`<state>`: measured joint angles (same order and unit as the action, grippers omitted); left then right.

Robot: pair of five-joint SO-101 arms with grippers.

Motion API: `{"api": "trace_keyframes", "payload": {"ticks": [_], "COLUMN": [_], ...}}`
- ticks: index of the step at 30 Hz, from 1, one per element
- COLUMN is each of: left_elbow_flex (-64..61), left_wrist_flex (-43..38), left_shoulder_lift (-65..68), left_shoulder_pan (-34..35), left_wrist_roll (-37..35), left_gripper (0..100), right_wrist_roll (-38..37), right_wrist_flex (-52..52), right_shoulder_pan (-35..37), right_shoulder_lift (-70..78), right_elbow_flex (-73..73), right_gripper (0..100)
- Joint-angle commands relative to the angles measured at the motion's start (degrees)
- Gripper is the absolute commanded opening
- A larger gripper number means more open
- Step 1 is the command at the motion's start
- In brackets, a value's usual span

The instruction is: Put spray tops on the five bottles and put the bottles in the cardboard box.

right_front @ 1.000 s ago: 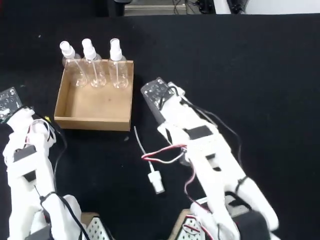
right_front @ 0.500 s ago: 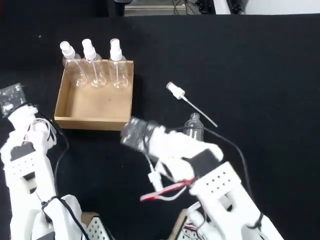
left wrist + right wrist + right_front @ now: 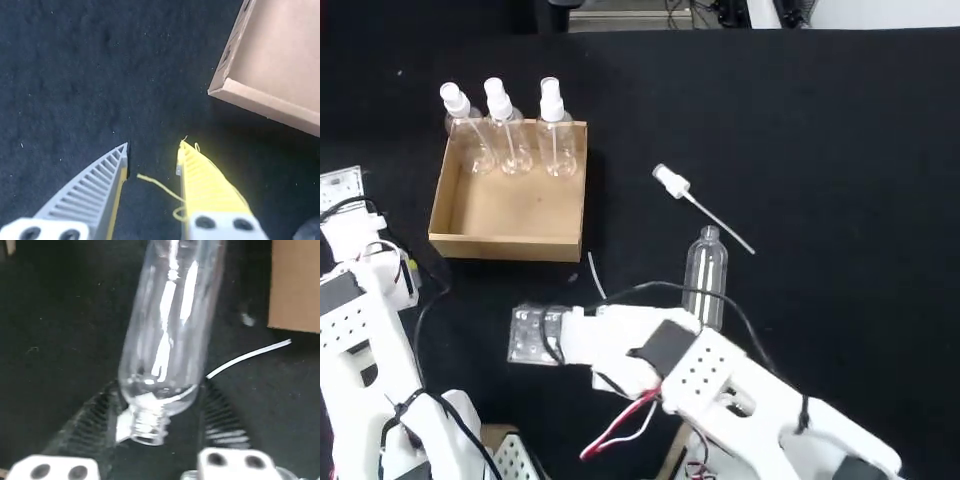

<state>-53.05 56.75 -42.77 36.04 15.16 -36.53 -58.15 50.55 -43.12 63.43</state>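
My right gripper (image 3: 159,387) is opening around a clear bottle (image 3: 170,330) without a top. Its black fingers (image 3: 210,405) stand apart on both sides of the bottle's shoulder, with the open neck toward the camera. In the high view this arm's wrist (image 3: 535,335) lies in front of the cardboard box (image 3: 505,245). A thin white dip tube (image 3: 250,356) pokes out beside the bottle; its spray head is hidden under the arm. A second bare bottle (image 3: 706,280) lies on the table, and a spray top (image 3: 672,182) rests beyond it. My left gripper (image 3: 153,146) is open over bare cloth by the box corner (image 3: 220,90).
Three bottles with spray tops (image 3: 506,130) stand in a row along the box's far wall. The table is covered in black cloth (image 3: 840,200). A loose yellow thread (image 3: 155,185) hangs between the left gripper's fingers.
The right arm swung from beside the box toward the table's front left, uncovering the lying bottle and the far spray top and covering the near spray head. The left gripper drew slightly toward the front.
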Motion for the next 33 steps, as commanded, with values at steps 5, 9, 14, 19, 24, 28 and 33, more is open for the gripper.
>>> {"api": "trace_keyframes", "payload": {"ticks": [5, 9, 14, 19, 24, 28, 33], "left_elbow_flex": [2.68, 7.34, 14.37, 16.31, 16.31, 14.11, 6.9], "left_wrist_flex": [5.63, 11.16, 19.43, 32.79, 39.47, 39.12, 29.54], "left_shoulder_lift": [-1.67, -1.67, -1.67, -1.67, -1.67, -0.97, -0.97], "left_shoulder_pan": [-4.18, -4.26, -8.48, -25.01, -38.9, -49.19, -58.15], "left_wrist_roll": [0.62, 2.81, 12.57, 34.02, 44.84, 45.36, 42.73], "left_gripper": [16, 16, 16, 15, 16, 16, 18], "right_wrist_roll": [3.43, 6.95, 6.95, 0.35, -4.75, -9.76, -14.07], "right_wrist_flex": [-0.79, -6.24, -17.41, -20.04, -20.22, -20.31, -19.96], "right_shoulder_pan": [-3.52, -6.15, -18.9, -39.38, -58.02, -67.78, -73.23], "right_shoulder_lift": [0.57, 0.57, 0.57, 0.57, 0.57, 0.57, 0.57], "right_elbow_flex": [-6.55, -12.0, -19.12, -19.82, -17.1, -13.58, -10.15], "right_gripper": [41.9, 41.7, 41.7, 41.7, 41.7, 41.7, 41.7]}}
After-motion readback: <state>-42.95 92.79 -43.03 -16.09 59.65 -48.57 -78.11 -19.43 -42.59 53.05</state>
